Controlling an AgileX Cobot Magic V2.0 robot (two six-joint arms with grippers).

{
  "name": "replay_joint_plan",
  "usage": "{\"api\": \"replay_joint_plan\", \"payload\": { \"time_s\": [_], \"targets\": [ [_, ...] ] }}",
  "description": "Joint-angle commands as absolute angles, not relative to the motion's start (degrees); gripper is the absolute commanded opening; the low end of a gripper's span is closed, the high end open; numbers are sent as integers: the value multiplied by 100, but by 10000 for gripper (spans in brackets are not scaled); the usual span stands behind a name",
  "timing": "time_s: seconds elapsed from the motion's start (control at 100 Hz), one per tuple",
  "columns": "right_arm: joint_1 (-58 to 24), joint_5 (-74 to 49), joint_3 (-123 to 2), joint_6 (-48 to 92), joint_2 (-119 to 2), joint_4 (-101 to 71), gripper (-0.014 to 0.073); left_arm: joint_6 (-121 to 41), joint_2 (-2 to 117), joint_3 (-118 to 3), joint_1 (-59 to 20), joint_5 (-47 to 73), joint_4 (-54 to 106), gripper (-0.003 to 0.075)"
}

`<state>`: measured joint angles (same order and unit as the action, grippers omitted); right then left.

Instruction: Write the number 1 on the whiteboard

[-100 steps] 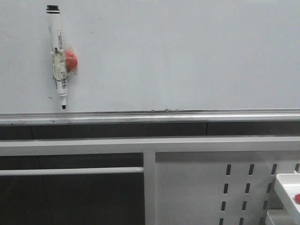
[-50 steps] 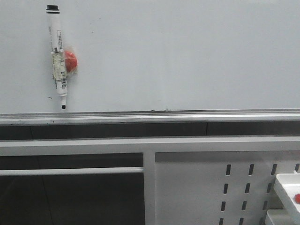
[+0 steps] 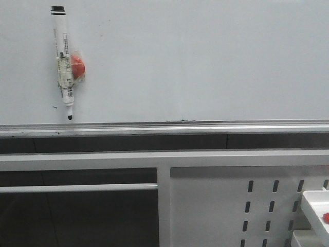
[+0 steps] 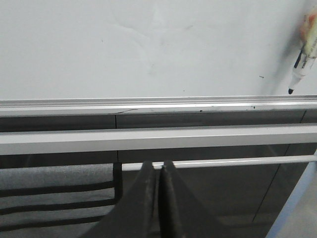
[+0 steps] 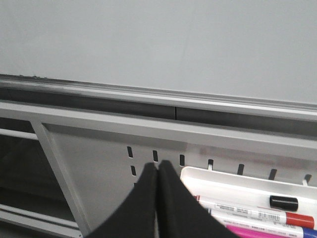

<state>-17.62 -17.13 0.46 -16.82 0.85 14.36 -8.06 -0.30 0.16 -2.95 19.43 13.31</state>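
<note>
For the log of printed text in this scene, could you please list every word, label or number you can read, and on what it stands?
None can be read.
Marker pen hanging on the whiteboard: dark print on its barrel label, too small and blurred.
Pens in the white tray: label print blurred.
Whiteboard: nothing written on it.

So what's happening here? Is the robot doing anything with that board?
Nothing is being handled right now. The whiteboard is blank, with no number written on it. A black-tipped marker pen hangs on the board at upper left, taped to a red magnet. Both arms sit low in front of the board: the left tool and the right tool are shut and empty. More markers lie in a white tray near the right tool.
</note>
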Motion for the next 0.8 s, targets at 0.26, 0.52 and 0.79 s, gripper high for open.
{"api": "replay_joint_plan", "payload": {
  "time_s": [0.26, 0.52, 0.79],
  "targets": [
    [-1727, 1235, 121, -1763, 179, -597, -51, -748, -157, 222, -285, 831, 6099, -20],
    [-1727, 1022, -211, -1763, 179, -1222, -43, -1540, -157, -72, -308, 956, 6059, 57],
    [-1727, -374, -1247, -1763, -263, 450, 281, -4320, 990, -1412, -308, 2150, 5840, 405]
  ]
}}
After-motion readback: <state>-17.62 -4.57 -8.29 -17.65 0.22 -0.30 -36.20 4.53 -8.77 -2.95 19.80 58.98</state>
